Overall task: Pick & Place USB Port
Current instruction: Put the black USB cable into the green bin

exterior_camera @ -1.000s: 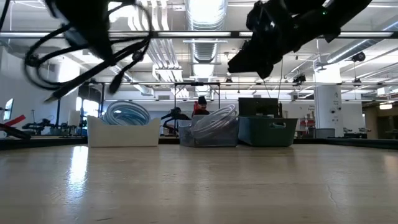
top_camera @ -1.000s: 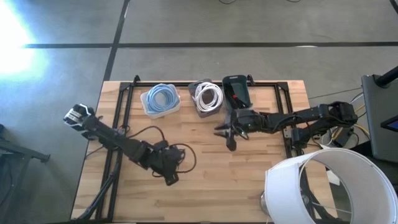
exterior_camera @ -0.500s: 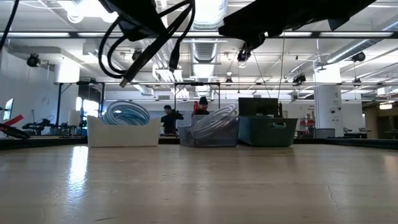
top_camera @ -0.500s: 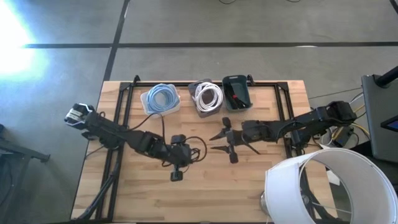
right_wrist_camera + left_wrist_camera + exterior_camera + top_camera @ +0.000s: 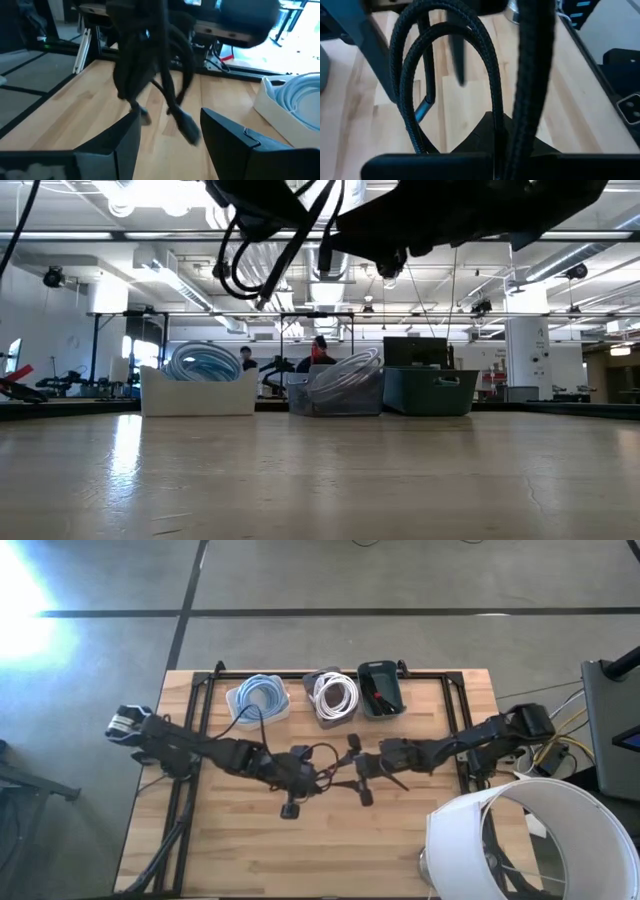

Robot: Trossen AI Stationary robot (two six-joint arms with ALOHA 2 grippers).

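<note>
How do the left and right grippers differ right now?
The left gripper is shut on the black cable, which hangs looped below it; the right gripper holds nothing and its fingers are spread open. The left reaches in from the table's left side, the right from its right. Both hover mid-table, nearly meeting.

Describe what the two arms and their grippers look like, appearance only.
Both arms are dark, slim and jointed. The left arm has a pale grey block at its base end; the right arm is black throughout. The right gripper has two flat, black, angular fingers. The left gripper is a black, boxy head.
</note>
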